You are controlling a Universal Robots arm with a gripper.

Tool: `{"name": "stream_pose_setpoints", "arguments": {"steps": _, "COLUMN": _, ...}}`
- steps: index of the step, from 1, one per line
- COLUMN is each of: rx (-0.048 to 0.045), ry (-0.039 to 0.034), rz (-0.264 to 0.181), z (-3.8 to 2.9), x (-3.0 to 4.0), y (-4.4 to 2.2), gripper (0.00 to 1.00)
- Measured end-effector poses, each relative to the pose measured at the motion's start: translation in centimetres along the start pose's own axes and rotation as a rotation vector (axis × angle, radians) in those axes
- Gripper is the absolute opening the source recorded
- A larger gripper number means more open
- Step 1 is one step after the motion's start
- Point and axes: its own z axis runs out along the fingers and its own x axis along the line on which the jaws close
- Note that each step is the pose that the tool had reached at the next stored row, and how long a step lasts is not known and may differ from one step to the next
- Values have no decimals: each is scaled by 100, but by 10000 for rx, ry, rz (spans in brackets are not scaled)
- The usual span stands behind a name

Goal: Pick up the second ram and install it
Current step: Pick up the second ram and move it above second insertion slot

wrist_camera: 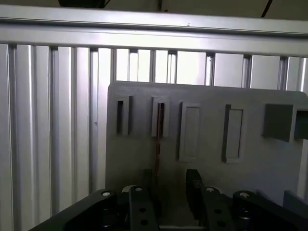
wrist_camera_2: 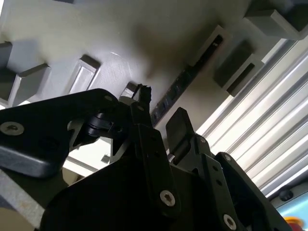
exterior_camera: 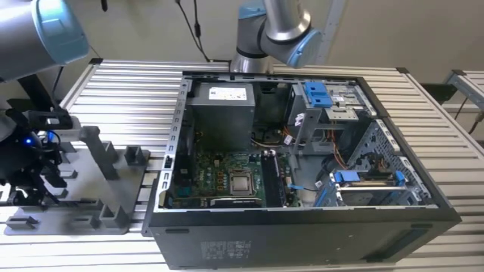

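The second ram (wrist_camera: 157,144) stands on edge in a slot of the grey tray (wrist_camera: 207,106), seen edge-on as a thin dark strip. In the second wrist view the ram (wrist_camera_2: 180,86) shows as a dark board with small chips. My gripper (wrist_camera: 171,185) hangs just over the tray, open, its two black fingers either side of the ram's near end. The ram lies close to one finger (wrist_camera: 147,195) and a clear gap is left to the other. In the exterior view the gripper (exterior_camera: 34,181) is low over the tray (exterior_camera: 83,187) at the exterior view's left.
An open computer case (exterior_camera: 302,238) lies on the slatted metal table (exterior_camera: 128,90), with the green motherboard (exterior_camera: 226,170) and its long black slots (exterior_camera: 274,178) inside. Grey holder blocks (exterior_camera: 102,153) rise from the tray. A second arm's base (exterior_camera: 264,34) stands behind the case.
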Motion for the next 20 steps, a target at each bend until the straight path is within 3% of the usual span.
{"name": "stream_pose_setpoints", "arguments": {"steps": 4, "rx": 0, "ry": 0, "rz": -8, "z": 69, "x": 68, "y": 2, "gripper": 42}}
{"name": "stream_pose_setpoints", "arguments": {"steps": 8, "rx": 10, "ry": -2, "rz": -110, "z": 141, "x": 83, "y": 3, "gripper": 42}}
{"name": "stream_pose_setpoints", "arguments": {"steps": 12, "rx": 124, "ry": -11, "rz": -158, "z": 172, "x": 86, "y": 3, "gripper": 42}}
{"name": "stream_pose_setpoints", "arguments": {"steps": 20, "rx": 129, "ry": -13, "rz": -256, "z": 186, "x": 85, "y": 29, "gripper": 42}}
